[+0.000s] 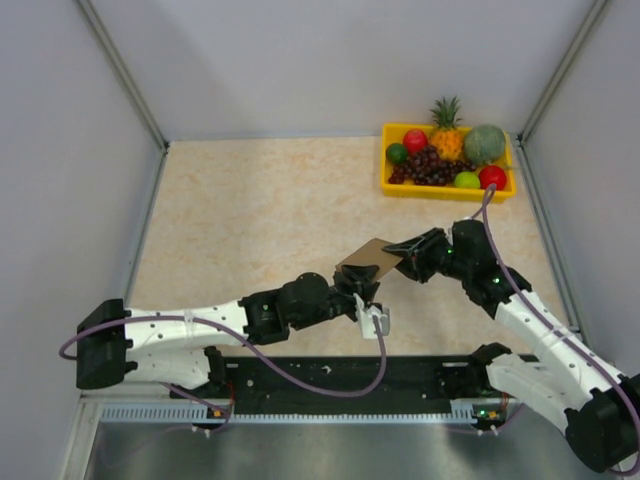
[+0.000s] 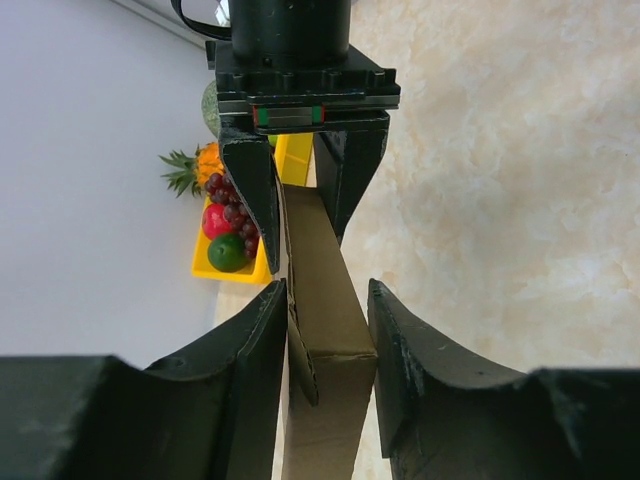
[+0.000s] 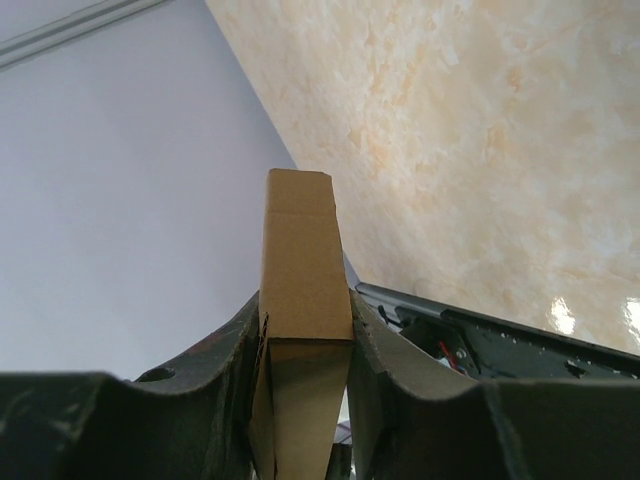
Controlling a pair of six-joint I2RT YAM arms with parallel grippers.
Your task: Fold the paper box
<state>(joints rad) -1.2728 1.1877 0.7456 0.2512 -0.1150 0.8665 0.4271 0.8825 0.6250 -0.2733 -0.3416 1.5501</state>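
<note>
The paper box (image 1: 368, 260) is a small brown cardboard box, partly folded, held in the air between both grippers above the near middle of the table. My left gripper (image 1: 362, 287) is part open around its near end. In the left wrist view both fingers are around the box (image 2: 325, 330) at the gripper (image 2: 326, 290), with a loose flap against the left finger. My right gripper (image 1: 402, 250) is shut on the far end. It shows in the left wrist view (image 2: 300, 235) facing me. In the right wrist view the gripper (image 3: 305, 300) clamps the box (image 3: 300, 250) on both sides.
A yellow fruit tray (image 1: 445, 193) with a pineapple, grapes, a melon and other fruit stands at the back right, also seen in the left wrist view (image 2: 235, 272). Grey walls enclose the table. The black base rail (image 1: 330, 375) runs along the near edge.
</note>
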